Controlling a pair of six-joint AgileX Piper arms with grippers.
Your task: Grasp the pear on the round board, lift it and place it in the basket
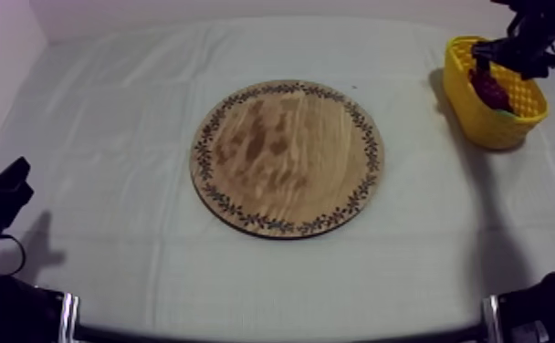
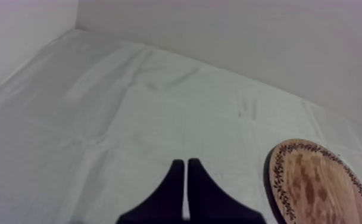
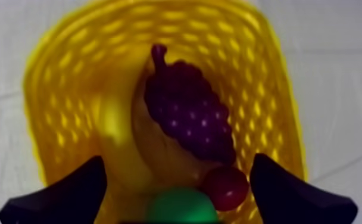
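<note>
Above the yellow basket [image 1: 482, 119], two o'clock from the wooden board [image 1: 287, 157], the right fingers [image 3: 70, 193] stood released, pear [image 3: 180, 207] inside; left fingers [image 2: 171, 196] were clenched empty.

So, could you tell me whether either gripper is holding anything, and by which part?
Nothing is held. The right gripper hangs open over the yellow basket, where the pear already lies; the left gripper is shut on nothing.

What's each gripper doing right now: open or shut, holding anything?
Left gripper: shut, fingers together, holding nothing.
Right gripper: open over the yellow basket, holding nothing.
</note>
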